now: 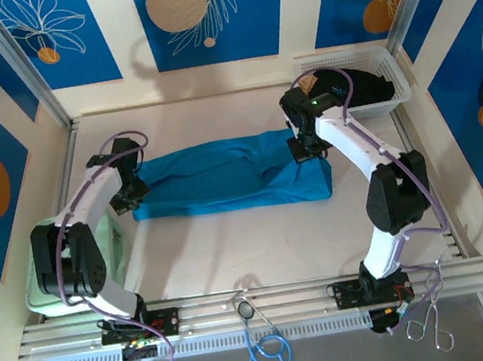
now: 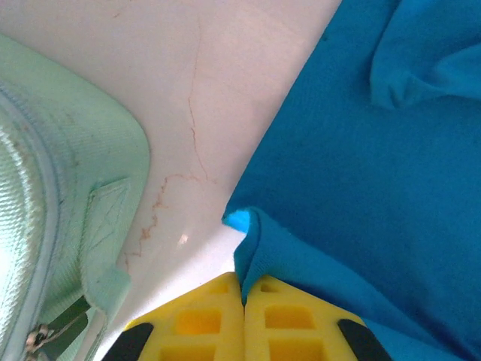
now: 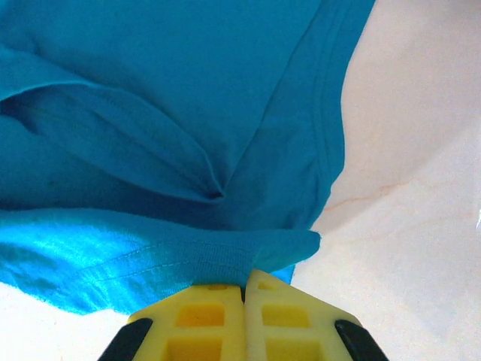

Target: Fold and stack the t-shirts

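Yellow fingers (image 2: pixel 203 316) of the left gripper (image 2: pixel 243 289) are pressed together on a folded corner of the teal shirt (image 2: pixel 361 188). The green pad (image 2: pixel 68 188) lies just beside them, toward the left edge of the table (image 2: pixel 225 75).

From above, I see the shirt as a long band across the middle of the table. Its long axis runs left to right, with one end at each gripper, so each arm has the end nearer to it. The left gripper takes the left end, and the right gripper (image 3: pixel 243 282) is clamped on a hem at the right end. I judge the coming fold turns on both ends travelling together across the short way, with the band kept taut between them.

The black shirt (image 1: pixel 361 85) lies in the basket (image 1: pixel 399 81) at the far right corner, nearer the right arm.

The overhead camera gives me the full span and the basket. The wrist cameras give me what the wrists cover from above: cloth actually pinched between the closed jaws.
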Robot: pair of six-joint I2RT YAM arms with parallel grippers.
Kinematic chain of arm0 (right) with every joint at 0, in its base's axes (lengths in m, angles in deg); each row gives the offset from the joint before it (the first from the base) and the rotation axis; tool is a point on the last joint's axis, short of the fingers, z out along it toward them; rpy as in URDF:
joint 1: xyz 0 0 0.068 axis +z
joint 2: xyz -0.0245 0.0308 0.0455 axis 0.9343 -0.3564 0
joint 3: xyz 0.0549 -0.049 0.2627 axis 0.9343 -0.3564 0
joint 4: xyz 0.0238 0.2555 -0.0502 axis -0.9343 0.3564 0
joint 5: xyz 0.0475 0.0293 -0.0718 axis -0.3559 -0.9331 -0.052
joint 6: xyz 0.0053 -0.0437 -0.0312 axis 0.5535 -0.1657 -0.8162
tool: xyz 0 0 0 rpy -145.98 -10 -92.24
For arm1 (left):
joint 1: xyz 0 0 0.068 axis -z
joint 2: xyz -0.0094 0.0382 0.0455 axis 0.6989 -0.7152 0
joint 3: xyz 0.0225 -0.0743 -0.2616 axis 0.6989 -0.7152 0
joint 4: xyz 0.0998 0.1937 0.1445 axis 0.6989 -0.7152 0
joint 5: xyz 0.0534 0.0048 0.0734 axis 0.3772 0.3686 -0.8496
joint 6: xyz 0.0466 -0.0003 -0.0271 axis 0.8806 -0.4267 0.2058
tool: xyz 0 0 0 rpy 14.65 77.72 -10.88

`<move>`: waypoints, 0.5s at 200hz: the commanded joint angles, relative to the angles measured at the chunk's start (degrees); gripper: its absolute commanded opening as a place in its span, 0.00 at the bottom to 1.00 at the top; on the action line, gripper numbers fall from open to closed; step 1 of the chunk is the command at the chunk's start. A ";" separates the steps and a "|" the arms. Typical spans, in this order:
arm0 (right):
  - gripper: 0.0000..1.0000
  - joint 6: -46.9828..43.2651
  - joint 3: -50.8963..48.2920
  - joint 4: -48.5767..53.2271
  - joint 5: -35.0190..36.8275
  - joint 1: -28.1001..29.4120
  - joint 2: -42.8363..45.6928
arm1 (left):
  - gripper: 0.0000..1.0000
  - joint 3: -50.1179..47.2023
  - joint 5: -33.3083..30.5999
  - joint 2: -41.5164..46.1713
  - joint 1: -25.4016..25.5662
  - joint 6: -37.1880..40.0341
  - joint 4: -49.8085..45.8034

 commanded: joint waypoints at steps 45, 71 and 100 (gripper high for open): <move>0.00 -2.52 6.95 -1.39 0.36 -2.77 -8.14 | 0.00 6.19 -2.18 -7.99 -1.23 1.40 1.14; 0.00 -2.43 8.33 -3.00 0.57 -3.66 -11.18 | 0.00 7.70 -2.46 -10.80 -1.37 1.41 1.43; 0.00 -2.24 9.35 -4.35 0.36 -4.07 -14.03 | 0.08 7.94 -3.26 -13.18 -1.40 1.08 1.83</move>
